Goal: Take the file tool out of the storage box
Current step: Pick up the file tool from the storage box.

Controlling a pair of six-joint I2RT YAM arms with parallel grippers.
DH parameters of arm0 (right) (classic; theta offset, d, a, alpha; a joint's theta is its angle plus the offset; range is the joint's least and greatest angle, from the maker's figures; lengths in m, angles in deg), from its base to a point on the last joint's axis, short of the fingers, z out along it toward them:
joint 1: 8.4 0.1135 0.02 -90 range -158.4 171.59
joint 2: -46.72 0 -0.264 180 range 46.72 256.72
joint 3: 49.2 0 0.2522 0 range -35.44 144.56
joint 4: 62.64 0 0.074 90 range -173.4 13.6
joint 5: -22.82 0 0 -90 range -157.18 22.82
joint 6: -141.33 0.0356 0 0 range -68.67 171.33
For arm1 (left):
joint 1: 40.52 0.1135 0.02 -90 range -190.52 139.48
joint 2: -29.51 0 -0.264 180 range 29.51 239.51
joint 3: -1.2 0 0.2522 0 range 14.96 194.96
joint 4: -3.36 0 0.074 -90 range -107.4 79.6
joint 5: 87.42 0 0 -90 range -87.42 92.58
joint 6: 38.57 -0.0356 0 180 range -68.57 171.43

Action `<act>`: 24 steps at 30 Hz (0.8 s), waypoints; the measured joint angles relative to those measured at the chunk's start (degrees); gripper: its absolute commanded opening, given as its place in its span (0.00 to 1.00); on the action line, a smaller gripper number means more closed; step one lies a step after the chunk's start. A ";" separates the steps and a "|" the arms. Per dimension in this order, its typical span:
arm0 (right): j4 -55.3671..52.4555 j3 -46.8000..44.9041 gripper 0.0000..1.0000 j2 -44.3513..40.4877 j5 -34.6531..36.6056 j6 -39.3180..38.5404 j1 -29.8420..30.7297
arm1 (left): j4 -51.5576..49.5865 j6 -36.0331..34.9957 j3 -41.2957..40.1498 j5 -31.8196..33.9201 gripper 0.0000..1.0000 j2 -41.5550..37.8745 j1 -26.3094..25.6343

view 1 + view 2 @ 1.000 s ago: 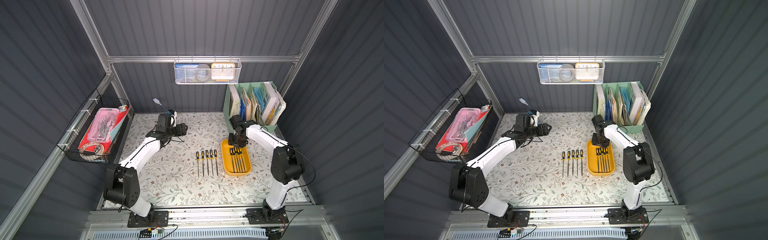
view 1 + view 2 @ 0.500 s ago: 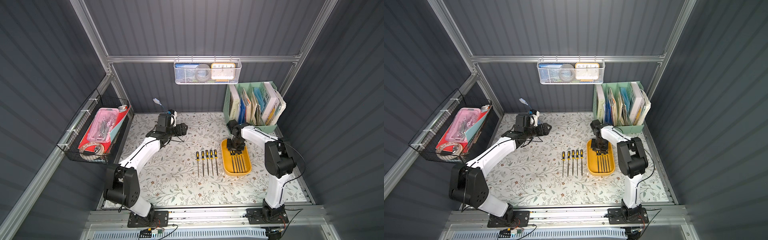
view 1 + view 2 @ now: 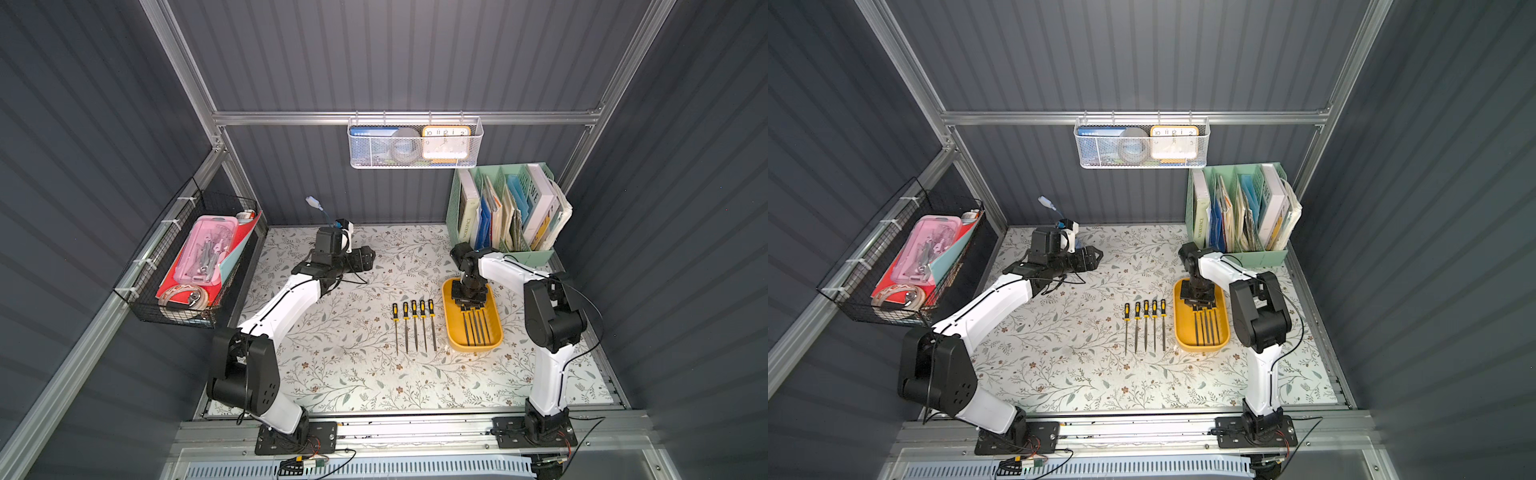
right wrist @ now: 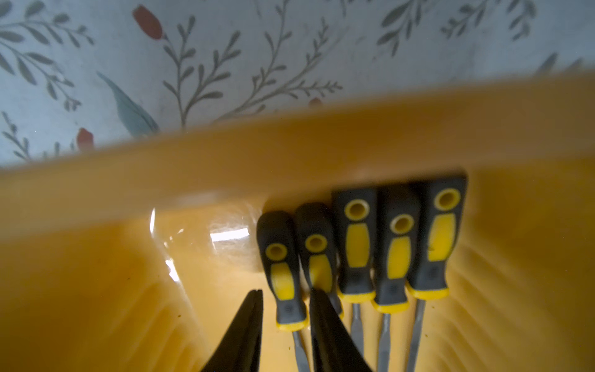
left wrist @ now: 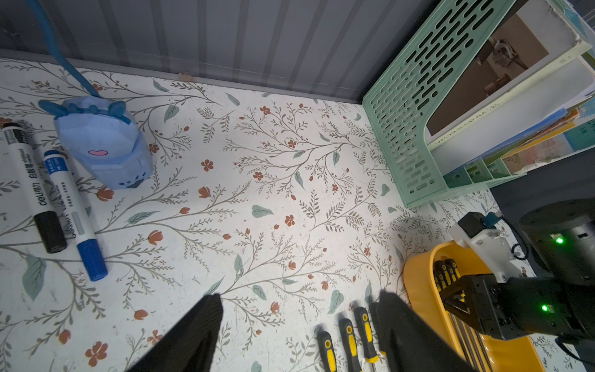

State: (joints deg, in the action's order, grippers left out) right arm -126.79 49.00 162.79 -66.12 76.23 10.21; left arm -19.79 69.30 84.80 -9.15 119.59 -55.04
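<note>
Storage box (image 3: pixel 453 328) holds five files (image 4: pixel 357 251) (five outside).

Wide-spread left gripper (image 5: pixel 299 325) high over the mat, well away from the storage box (image 5: pixel 415 290). Right gripper (image 5: pixel 449 294) down inside the box, over file handles (image 5: pixel 446 273). Loose files (image 5: pixel 349 341) on the mat (image 5: pixel 257 193) beside the box; two markers (image 5: pixel 64 206) well away from it.

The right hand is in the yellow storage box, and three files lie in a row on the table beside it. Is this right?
Not quite: five files lie in that row, as both top views show. The right hand is indeed in the storage box.
</note>
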 measured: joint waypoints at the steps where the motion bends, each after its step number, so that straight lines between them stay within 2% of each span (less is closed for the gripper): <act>1: -0.02 0.00 0.27 0.04 -0.02 0.02 0.00 | 0.00 0.00 0.00 0.00 0.82 0.00 0.00; 6: 0.68 0.20 0.21 1.22 -0.94 -0.09 0.28 | -0.02 0.00 0.00 0.00 0.82 0.00 0.00; 11: 2.38 0.22 0.20 1.62 -0.94 -0.11 1.03 | -0.02 0.00 0.00 0.09 0.82 -0.02 0.00; 16: 2.51 0.22 0.01 1.62 -1.16 0.04 1.38 | -0.04 0.00 0.00 0.15 0.82 -0.13 0.00; 20: 3.39 -0.17 0.00 0.79 -2.82 -0.20 1.11 | -0.26 0.00 0.13 -0.72 0.82 -0.24 0.00; 24: 6.21 -2.29 0.00 -4.26 -8.76 -1.11 0.09 | -1.14 -0.04 2.14 -7.06 0.83 -0.20 0.13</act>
State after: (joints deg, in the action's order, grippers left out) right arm -120.58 46.71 158.53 -74.89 75.12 10.29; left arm -20.92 69.26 86.94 -16.21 119.39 -54.91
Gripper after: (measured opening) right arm 0.158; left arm 0.826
